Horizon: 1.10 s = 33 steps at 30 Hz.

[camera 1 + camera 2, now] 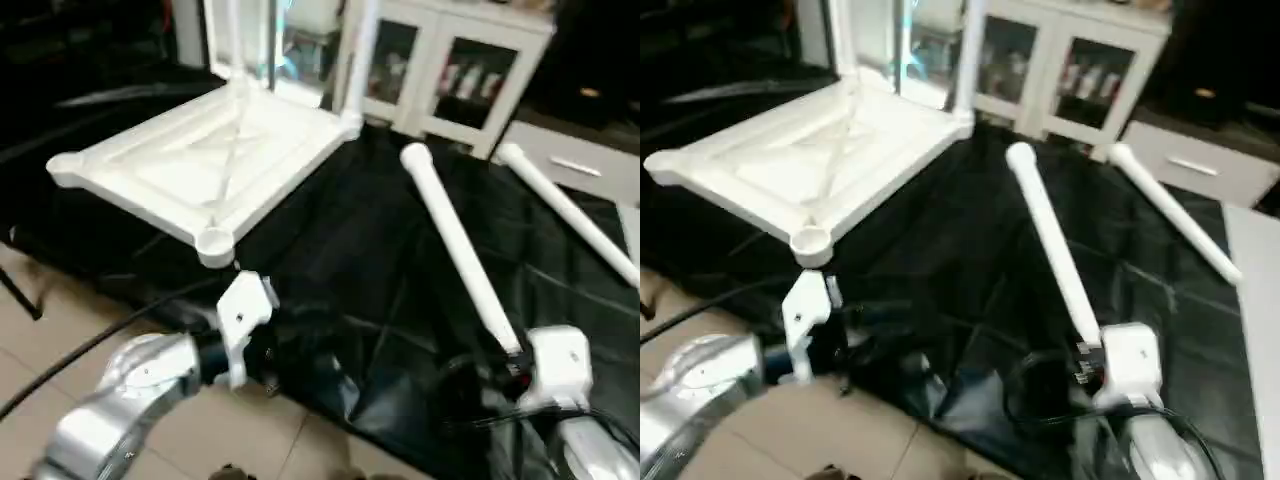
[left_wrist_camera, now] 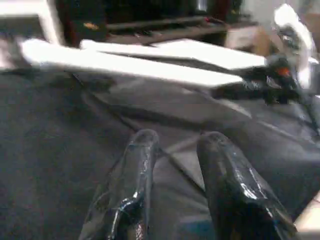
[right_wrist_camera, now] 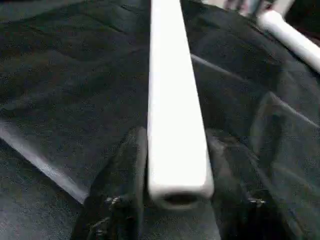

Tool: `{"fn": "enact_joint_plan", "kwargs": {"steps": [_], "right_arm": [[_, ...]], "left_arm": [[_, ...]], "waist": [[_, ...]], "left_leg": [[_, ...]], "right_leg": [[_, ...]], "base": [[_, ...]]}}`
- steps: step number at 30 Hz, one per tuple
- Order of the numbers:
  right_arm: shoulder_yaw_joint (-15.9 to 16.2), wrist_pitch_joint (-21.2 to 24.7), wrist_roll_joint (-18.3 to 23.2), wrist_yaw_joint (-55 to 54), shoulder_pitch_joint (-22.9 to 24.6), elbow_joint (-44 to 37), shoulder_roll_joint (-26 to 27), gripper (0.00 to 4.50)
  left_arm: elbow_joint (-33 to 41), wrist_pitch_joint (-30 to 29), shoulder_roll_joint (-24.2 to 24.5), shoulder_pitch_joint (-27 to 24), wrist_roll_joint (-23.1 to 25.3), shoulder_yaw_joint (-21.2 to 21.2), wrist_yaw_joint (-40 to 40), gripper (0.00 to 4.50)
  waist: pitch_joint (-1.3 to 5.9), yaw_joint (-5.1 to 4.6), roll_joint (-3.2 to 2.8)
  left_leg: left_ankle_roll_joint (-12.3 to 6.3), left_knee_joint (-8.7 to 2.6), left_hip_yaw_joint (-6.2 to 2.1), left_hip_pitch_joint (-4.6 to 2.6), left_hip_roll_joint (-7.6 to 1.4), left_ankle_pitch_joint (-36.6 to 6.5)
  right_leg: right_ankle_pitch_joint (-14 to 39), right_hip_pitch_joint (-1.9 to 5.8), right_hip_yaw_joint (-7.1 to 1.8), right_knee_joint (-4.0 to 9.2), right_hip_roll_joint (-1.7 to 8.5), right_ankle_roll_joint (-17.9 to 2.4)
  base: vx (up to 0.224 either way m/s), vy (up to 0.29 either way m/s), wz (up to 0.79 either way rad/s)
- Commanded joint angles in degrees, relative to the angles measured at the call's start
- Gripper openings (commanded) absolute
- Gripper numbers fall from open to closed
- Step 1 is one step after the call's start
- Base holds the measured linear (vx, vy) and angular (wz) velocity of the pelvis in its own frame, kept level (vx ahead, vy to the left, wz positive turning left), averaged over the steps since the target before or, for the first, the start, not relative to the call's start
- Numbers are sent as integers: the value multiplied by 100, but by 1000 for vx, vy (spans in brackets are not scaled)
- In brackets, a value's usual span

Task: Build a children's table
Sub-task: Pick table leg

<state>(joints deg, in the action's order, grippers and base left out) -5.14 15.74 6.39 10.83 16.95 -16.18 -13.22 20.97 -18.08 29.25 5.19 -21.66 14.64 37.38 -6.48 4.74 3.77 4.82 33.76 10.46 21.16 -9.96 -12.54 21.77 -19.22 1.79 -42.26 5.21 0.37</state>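
Hovering low over black sheet: left gripper, fingers parted narrowly, holding nothing. Lying beyond and just above it: tabletop, underside up, nearest corner socket empty, two legs already standing at far corners. Clamping near end of leg between both pads: right gripper, leg reaching forward and away from hand. Lying well off to that hand's right: spare leg. Risk, judging: gripping so close to the end, long leg likely levering or slipping when swung toward socket; loose sheet possibly snagging.
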Motion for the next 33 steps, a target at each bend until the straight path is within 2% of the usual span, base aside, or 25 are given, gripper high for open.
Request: {"fn": "enact_joint_plan", "kwargs": {"steps": [1,2,3,4,5,6,7,8,9,10,11,12,14,18,23,24,25,26,27,28,29,30,31,32,33], "right_arm": [[-18,70,-30,-90,-595,327,33,203],[-8,70,-35,-126,-773,495,53,213],[-1,70,-36,-143,-858,577,58,221],[22,44,-42,-156,-1082,804,60,229],[32,41,-46,-156,-1222,942,63,238],[32,41,-46,-156,-1223,943,63,238],[23,35,-62,-163,-1360,1085,54,254],[8,48,-52,-158,-1442,1140,51,264],[-3,53,-41,-155,-1468,1145,50,264],[-24,124,26,-67,-1460,1071,35,274],[-24,125,26,-66,-1460,1070,35,282],[-26,134,12,-55,-1438,1063,12,289],[-42,94,6,-45,-1383,1016,5,317],[-261,-35,488,42,-1259,244,177,351],[-218,402,468,-92,-1299,-133,177,369],[-208,441,427,-159,-1321,-66,214,369],[-246,482,470,-234,-1358,15,296,369],[-270,509,508,-279,-1396,81,355,369],[-272,522,513,-331,-1454,113,403,369],[-264,559,533,-379,-1513,106,453,369],[-264,559,533,-379,-1513,106,453,369],[-257,601,569,-412,-1558,79,494,369],[-239,733,651,-469,-1618,-13,543,369],[-228,765,658,-481,-1625,-32,558,369],[-220,786,663,-488,-1629,-44,568,369]], "left_arm": [[-171,-10,-139,-78,185,-21,-287,163],[-179,-28,-182,-69,183,-8,-316,163],[-178,-36,-199,-66,180,0,-322,163],[-109,-69,-217,-100,175,63,-309,163],[-59,-96,-234,-129,183,99,-279,163],[-59,-96,-234,-129,183,99,-279,163],[-5,-112,-244,-178,218,128,-274,163],[28,-109,-245,-228,248,135,-278,163],[43,-103,-242,-257,261,131,-280,163],[82,-130,-259,-343,320,95,-412,163],[82,-130,-259,-344,320,95,-413,163],[118,-130,-266,-398,334,83,-415,163],[178,-59,-258,-495,381,77,-416,163],[282,-79,-427,-736,551,-120,-947,163],[90,195,-959,-836,920,-533,-1909,163],[21,221,-1077,-773,1014,-581,-2108,163],[-28,235,-1192,-687,1082,-618,-2268,163],[-44,250,-1267,-599,1118,-626,-2350,163],[-41,256,-1341,-518,1110,-643,-2404,163],[-38,272,-1378,-464,1081,-652,-2410,163],[-38,272,-1378,-464,1081,-652,-2410,163],[-30,295,-1382,-438,1070,-648,-2398,163],[-45,392,-1405,-431,1102,-677,-2377,163],[-60,377,-1403,-431,1139,-692,-2403,163],[-70,368,-1401,-431,1162,-702,-2420,163]], "waist": [[13,-26,-3],[190,4,57],[85,-15,34],[116,7,-46],[115,-38,-96],[199,-72,-238],[254,-114,-210],[281,-136,-174],[277,-146,-172],[267,-189,-90],[241,-207,-88],[198,-236,20],[220,-269,35],[271,-261,87],[259,-266,115],[284,-224,123],[257,-245,195],[276,-184,208],[345,-25,295],[334,70,293],[334,70,293],[289,57,278],[295,-70,228],[311,-275,40],[363,-354,-18]], "left_leg": [[22,1070,-420,-566,54,-331],[-128,910,-576,-52,86,140],[17,828,-696,-96,60,-93],[339,473,-709,-419,9,-1264],[466,67,-650,-436,-54,-2269],[493,-293,-688,-463,-202,-3596],[271,-453,-683,-365,-234,-3488],[88,-518,-670,-237,-221,-2835],[55,-518,-626,-221,-206,-2595],[53,-499,-554,-176,-186,-2332],[90,-491,-515,-179,-178,-2367],[154,-468,-457,-195,-162,-2514],[208,-453,-448,-142,-151,-2358],[44,-462,-403,-60,-170,-1619],[0,-415,-323,-36,-130,-1870],[-235,-348,-280,9,-97,-1542],[-97,20,-8,-330,-80,-1815],[-123,30,-27,-290,-76,-1763],[-394,210,-61,-112,15,-1426],[-555,399,-181,-23,86,-1243],[-555,399,-181,-23,86,-1243],[-628,401,-275,-76,105,-1359],[-736,163,-263,-179,151,-1690],[-918,-205,-180,-574,105,-2424],[-1113,-334,-90,-643,10,-2694]], "right_leg": [[6255,-976,-613,1877,957,-45],[6071,-374,-912,1639,723,-269],[5320,-326,-787,1536,799,-510],[3731,-316,-387,1233,500,-677],[2895,-390,-235,1014,130,-665],[1448,-319,-183,812,-83,-618],[449,-123,-163,814,-14,-643],[-31,38,-162,839,79,-652],[16,44,-173,911,118,-654],[515,41,-188,1011,172,-635],[882,-10,-199,1069,184,-606],[1748,-94,-224,1196,228,-463],[2393,-103,-246,1266,300,-236],[1563,-111,-257,1207,247,-215],[1940,-163,-315,1281,281,-162],[2179,-126,-392,1353,389,-122],[2905,-506,-726,1556,288,21],[3167,-412,-867,1566,328,46],[3106,-163,-1377,1585,424,116],[2982,-111,-1672,1651,503,69],[2982,-111,-1672,1651,503,69],[3072,-228,-1771,1674,351,54],[2820,-343,-1592,1565,8,52],[2078,-739,-996,1224,-469,30],[1533,-870,-554,799,-602,-5]], "base": [[-50,-136,13],[-50,-136,13],[-87,3,3],[-89,36,11],[-89,36,11],[-92,15,17],[-34,52,-2],[-34,52,-2],[-48,61,-10],[-63,31,-6],[-63,31,-6],[0,0,0],[0,0,0],[0,0,0],[0,0,0],[0,0,0],[-29,31,-26],[-29,31,-26],[40,78,-53],[58,150,-54],[58,150,-54],[11,218,-60],[-18,261,-63],[-18,261,-63],[-24,292,-59]]}}
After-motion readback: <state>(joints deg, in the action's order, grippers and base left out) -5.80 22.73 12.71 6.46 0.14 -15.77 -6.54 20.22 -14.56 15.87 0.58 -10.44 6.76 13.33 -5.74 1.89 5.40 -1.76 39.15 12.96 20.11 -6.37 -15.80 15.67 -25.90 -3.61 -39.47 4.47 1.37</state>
